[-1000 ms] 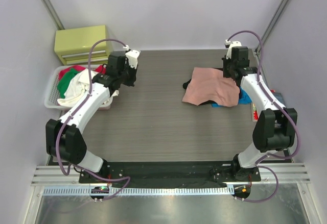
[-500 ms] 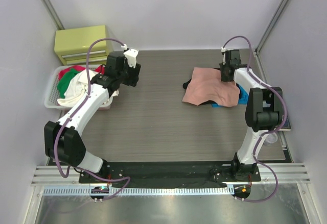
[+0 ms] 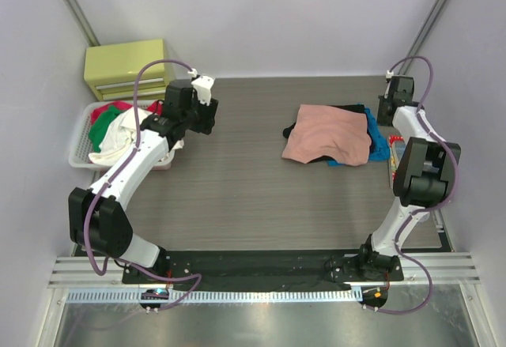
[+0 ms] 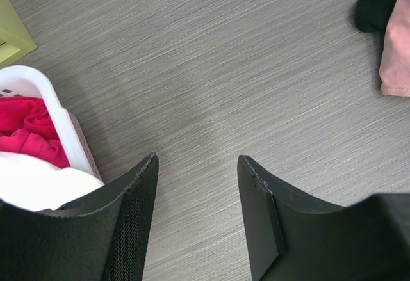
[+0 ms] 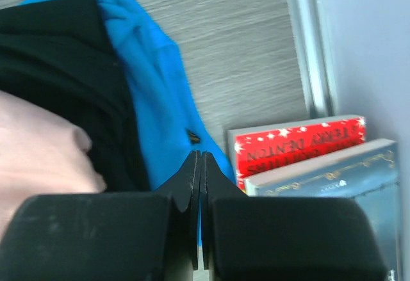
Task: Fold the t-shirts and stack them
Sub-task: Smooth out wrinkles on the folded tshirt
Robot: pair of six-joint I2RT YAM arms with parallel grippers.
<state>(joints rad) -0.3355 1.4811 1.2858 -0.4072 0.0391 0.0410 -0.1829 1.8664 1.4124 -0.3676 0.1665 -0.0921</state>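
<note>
We see grey wood-grain counter (image 3: 237, 173) lying open between the white basket (image 4: 67, 134) of clothes at its left edge and 2 books (image 5: 298, 143) by the right wall. The salmon-pink t-shirt (image 3: 328, 133) lies folded, slightly rumpled, right of centre atop the black t-shirt (image 5: 51, 57) and blue cloth (image 5: 150, 76). Our left fingers (image 4: 131, 204) stand apart, holding nothing, beside the basket; our right fingers (image 5: 190, 178) are pressed together above the blue cloth.

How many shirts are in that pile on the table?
3. The pink shirt lies on top, the black shirt is under it, and the blue shirt is lowest, peeking out on the right. More could be hidden underneath.
</note>
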